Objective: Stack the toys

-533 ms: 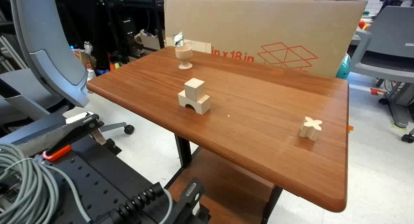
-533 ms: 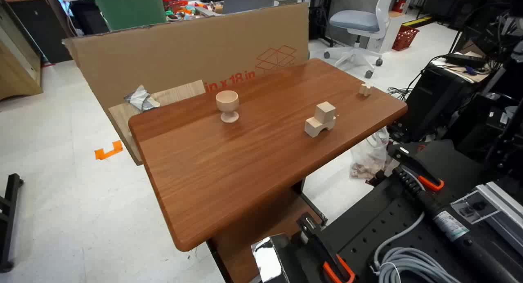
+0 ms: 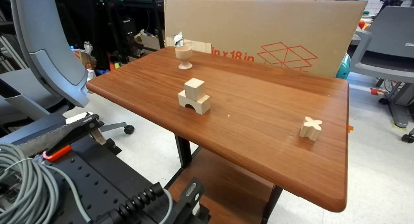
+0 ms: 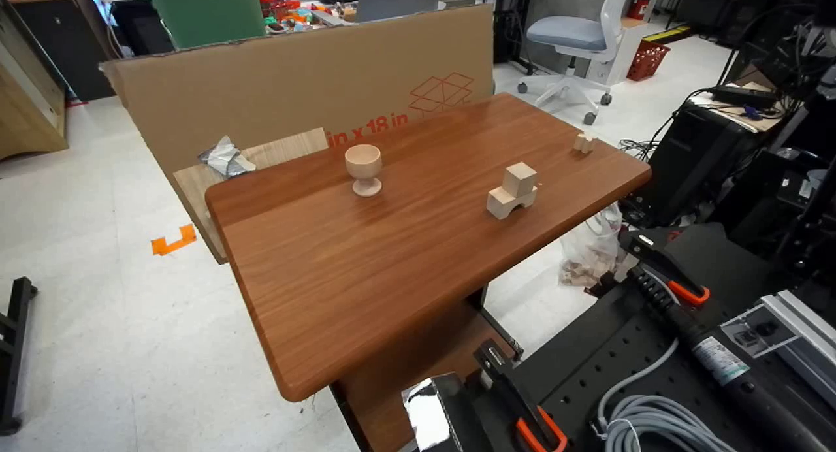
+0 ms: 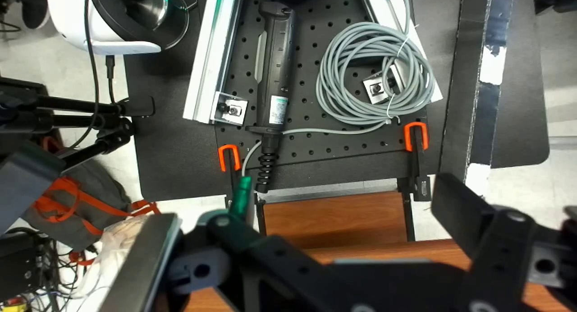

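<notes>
The gripper (image 5: 346, 191) is shown only in the wrist view: its fingers (image 5: 462, 210) are spread wide, and nothing is held between them. Beyond them a black worktop (image 5: 176, 154) with a coiled cable (image 5: 329, 84) is seen; no toy can be made out there. In both exterior views a cube (image 3: 194, 89) is seated upright on an arch block (image 3: 200, 106) on the bench (image 3: 258, 97), while a cross-shaped block (image 3: 310, 129) and a stemmed cup (image 3: 184, 54) are set well apart from that pair and from each other.

The cube seems merely laid on the arch block, so it could be knocked off if brushed by a finger or by a load carried too low. Should the cross-shaped block be lowered off-centre onto the cube, the tower would probably be tipped. The stemmed cup, being rounded, might be tilted out of a grip taken high on its bowl.

Near the cross-shaped block only a modest margin is offered by the short end of the bench, and by a hard sideways nudge it could be sent over the edge. Behind the stemmed cup, reach is limited by a cardboard panel (image 3: 265, 26) stood along the back edge. Ample room for travel is given between the tower and the cross-shaped block.
</notes>
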`<action>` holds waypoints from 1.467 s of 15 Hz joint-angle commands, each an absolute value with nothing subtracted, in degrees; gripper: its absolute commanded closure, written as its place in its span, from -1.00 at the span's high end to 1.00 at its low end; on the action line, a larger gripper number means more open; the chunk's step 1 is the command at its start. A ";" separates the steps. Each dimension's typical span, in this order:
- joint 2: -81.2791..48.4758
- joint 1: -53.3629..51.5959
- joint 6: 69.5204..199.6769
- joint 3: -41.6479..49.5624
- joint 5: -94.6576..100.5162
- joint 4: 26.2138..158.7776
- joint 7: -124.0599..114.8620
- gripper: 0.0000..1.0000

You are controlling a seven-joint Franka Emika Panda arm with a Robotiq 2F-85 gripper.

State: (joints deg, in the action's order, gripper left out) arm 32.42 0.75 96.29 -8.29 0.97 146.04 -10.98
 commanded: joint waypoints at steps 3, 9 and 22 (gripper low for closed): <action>29.81 1.46 104.10 -5.02 -1.30 144.41 -13.72 1.00; 19.17 5.04 124.13 0.32 -3.43 138.65 -16.10 1.00; 1.21 8.68 137.64 7.86 -4.26 129.92 -11.73 1.00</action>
State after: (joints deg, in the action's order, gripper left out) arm 3.75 8.05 136.33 6.59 -2.65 132.07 -15.63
